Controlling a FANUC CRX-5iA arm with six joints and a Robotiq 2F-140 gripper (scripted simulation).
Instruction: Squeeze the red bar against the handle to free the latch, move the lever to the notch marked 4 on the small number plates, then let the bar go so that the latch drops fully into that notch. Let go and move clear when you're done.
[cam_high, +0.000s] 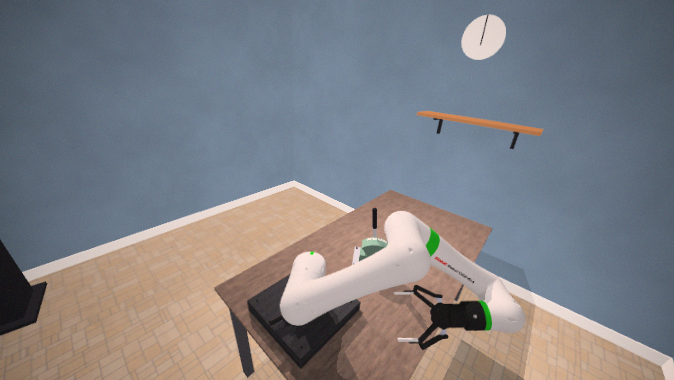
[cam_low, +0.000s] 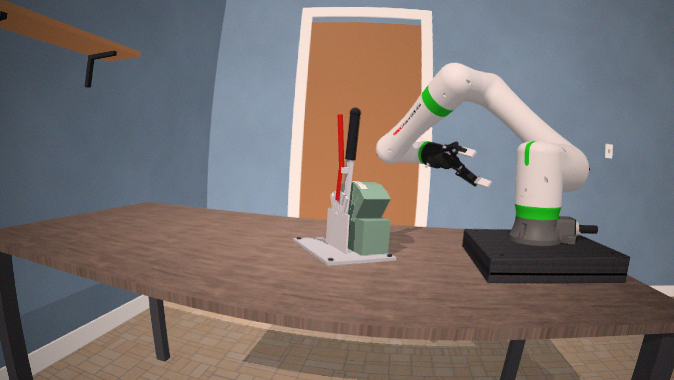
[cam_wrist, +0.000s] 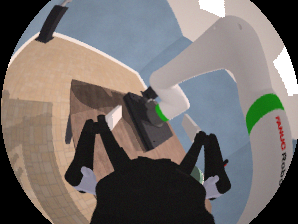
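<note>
The lever unit stands mid-table on a grey plate: a green housing (cam_low: 369, 215) with a lever that ends in a black handle (cam_low: 353, 134), nearly upright. The thin red bar (cam_low: 340, 155) stands just left of the handle, a little apart from it. In the top view only the handle top (cam_high: 374, 220) and part of the housing (cam_high: 372, 247) show behind the arm. My gripper (cam_low: 470, 167) is open and empty, in the air to the right of the lever and well clear of it. It also shows in the top view (cam_high: 406, 317) and in the wrist view (cam_wrist: 148, 183). The number plates are too small to read.
The arm's black base block (cam_low: 545, 260) sits at the table's right end. A wooden shelf (cam_high: 479, 122) and a round clock (cam_high: 483, 36) hang on the wall. An orange door (cam_low: 361, 115) is behind the table.
</note>
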